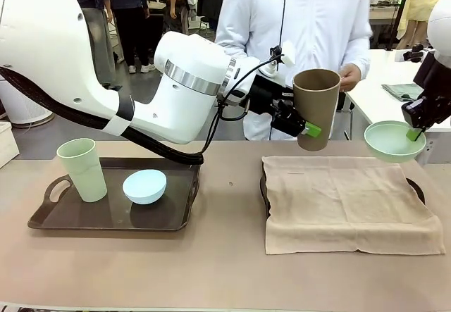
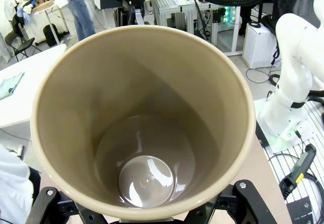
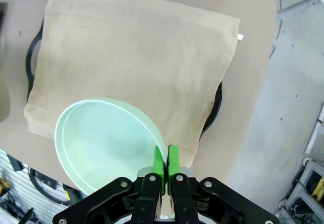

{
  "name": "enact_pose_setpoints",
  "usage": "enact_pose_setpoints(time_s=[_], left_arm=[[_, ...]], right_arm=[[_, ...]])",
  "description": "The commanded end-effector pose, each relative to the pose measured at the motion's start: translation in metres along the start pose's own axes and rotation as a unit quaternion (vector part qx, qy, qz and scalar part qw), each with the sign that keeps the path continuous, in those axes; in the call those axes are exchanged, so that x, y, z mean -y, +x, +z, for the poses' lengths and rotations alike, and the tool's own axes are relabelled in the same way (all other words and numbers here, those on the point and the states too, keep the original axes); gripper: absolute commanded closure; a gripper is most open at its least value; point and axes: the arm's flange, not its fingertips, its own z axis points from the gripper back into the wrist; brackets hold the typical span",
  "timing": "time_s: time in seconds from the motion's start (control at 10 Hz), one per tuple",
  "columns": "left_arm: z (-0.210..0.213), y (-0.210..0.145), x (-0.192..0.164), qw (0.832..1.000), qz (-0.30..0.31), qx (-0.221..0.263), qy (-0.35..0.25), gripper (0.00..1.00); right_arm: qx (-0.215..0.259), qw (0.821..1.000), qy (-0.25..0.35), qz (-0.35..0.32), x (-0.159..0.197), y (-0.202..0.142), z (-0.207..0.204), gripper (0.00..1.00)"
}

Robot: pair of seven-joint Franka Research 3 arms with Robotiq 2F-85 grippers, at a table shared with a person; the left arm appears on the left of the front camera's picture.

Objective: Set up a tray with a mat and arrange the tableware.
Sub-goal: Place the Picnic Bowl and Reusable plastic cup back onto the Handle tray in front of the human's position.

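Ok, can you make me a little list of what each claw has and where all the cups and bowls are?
left claw: closed around the brown cup, held upright in the air
right claw: pinching the rim of the mint green bowl, in the air by the mat's edge
left tray: pale green cup and light blue bowl sit on it, side by side, not touching
right tray: covered by the beige mat
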Motion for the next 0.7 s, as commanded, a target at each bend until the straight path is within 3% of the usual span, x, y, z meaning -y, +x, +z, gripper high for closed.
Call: enact_pose_setpoints(time_s=[0.0,0.3,0.6], left_arm=[[-0.009,-0.016,-0.008,1.000,-0.005,-0.003,0.003,0.17],[-0.040,-0.070,-0.026,0.999,0.004,-0.033,-0.012,0.17],[-0.061,-0.099,-0.031,0.999,0.007,-0.024,-0.032,0.17]], right_arm=[[-0.011,1.000,0.024,0.016,0.008,0.012,-0.023,0.96],[-0.021,0.999,0.032,0.024,0.016,0.025,-0.068,0.96],[-0.026,0.998,0.044,0.032,0.018,0.034,-0.108,0.96]])
